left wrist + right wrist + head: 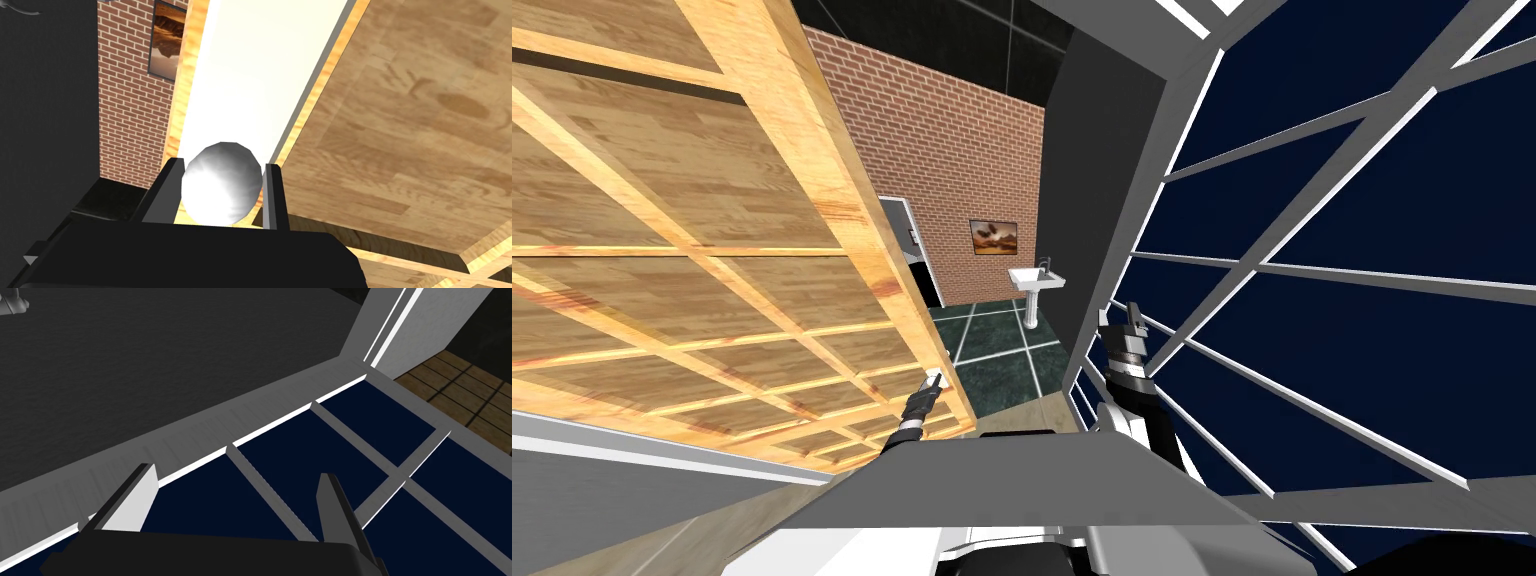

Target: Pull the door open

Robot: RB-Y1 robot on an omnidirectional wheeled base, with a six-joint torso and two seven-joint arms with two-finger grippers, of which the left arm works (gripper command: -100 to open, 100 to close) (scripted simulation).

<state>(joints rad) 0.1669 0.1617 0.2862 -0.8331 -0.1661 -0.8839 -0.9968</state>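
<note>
A panelled wooden door (692, 250) stands swung out on my left, and its free edge runs down to my left hand. My left gripper (933, 381) is at that edge. In the left wrist view the left gripper (222, 192) is shut on a round white door knob (221, 182), one finger pressing each side. The door's wooden face (400, 135) and its white knob plate stretch away beyond the knob. My right gripper (1134, 314) is raised on the right beside the window, and the right gripper (235, 503) is open and holds nothing.
Through the gap past the door is a room with a brick wall (942, 140), a white pedestal sink (1036, 283), a framed picture (995, 236) and a dark tiled floor (992, 350). A large dark-paned window (1362, 270) runs along my right. A dark grey wall (1097, 180) stands between them.
</note>
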